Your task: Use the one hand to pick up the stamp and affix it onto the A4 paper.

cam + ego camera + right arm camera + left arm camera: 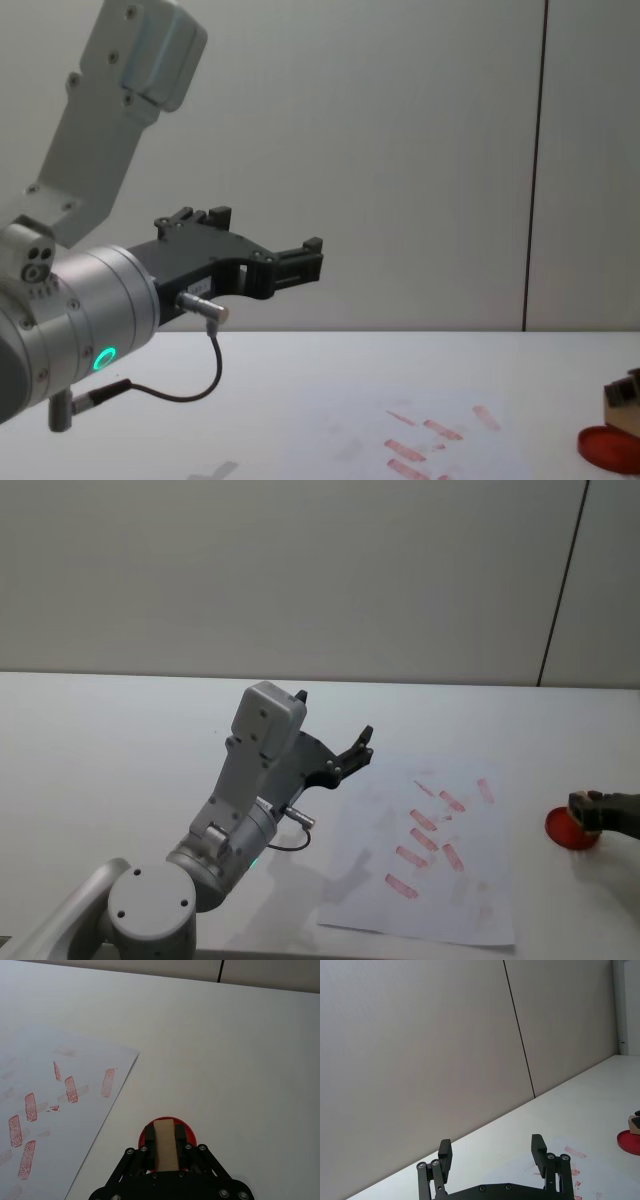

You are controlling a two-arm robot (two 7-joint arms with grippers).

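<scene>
The stamp (pixel 164 1144), a light-tan wooden block, sits between the black fingers of my right gripper (pixel 164 1135), which is shut on it. It stands upright on the round red ink pad (pixel 165 1122), just off the right edge of the A4 paper (pixel 50 1110). In the head view the stamp (pixel 581 809) and right gripper (pixel 592 811) are at the far right, over the ink pad (pixel 566 832). The A4 paper (pixel 420 855) carries several red stamp marks. My left gripper (pixel 352 752) hangs open in the air above the paper's left edge, holding nothing.
The silver left arm (pixel 235 820), with a green ring and a dangling black cable, rises over the table's front left. The white table (pixel 120 740) runs back to a grey wall. The chest view shows the ink pad (pixel 608 447) at the far right edge.
</scene>
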